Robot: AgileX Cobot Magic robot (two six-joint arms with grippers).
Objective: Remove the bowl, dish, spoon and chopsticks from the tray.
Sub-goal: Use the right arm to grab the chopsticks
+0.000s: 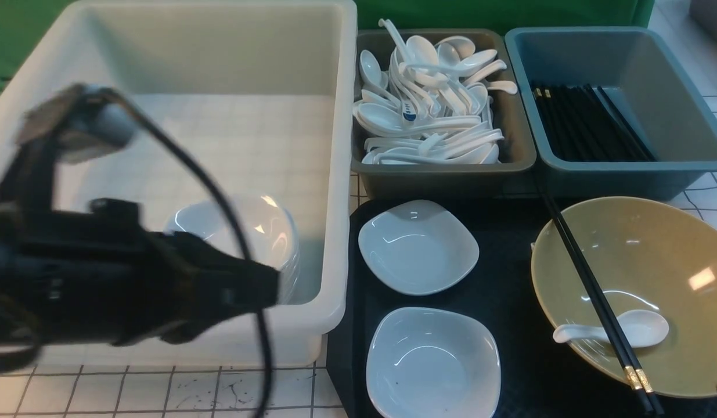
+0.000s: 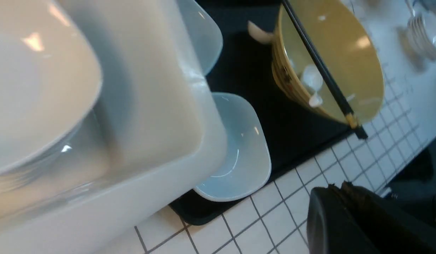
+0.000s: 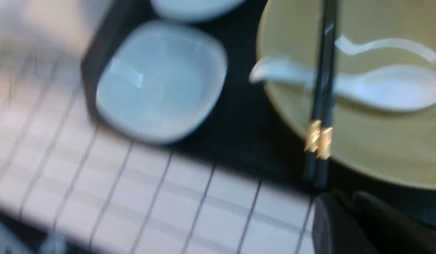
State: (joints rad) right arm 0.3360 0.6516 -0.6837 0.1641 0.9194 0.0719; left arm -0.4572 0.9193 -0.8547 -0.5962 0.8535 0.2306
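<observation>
Tray (image 1: 509, 290), 1: bowl (image 1: 654, 255) holding spoon (image 1: 637, 331), 2 chopsticks (image 1: 590, 284) bridging its rim, banded ends overhanging, likely easing pickup; left gripper (image 1: 265, 293) closed by white bin (image 1: 335, 174); right gripper (image 3: 343, 206) nearly closed.

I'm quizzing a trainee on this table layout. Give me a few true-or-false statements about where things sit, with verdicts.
1. The chopsticks lie across the yellow bowl. True.
2. The white spoon lies on the tray beside the bowl. False: it rests in the bowl, with its handle poking over the rim.
3. A far dish and a near dish sit on the tray. True.
4. The blue-grey bin holds spoons. False: it holds spare chopsticks; the spoon pile fills the grey bin.
</observation>
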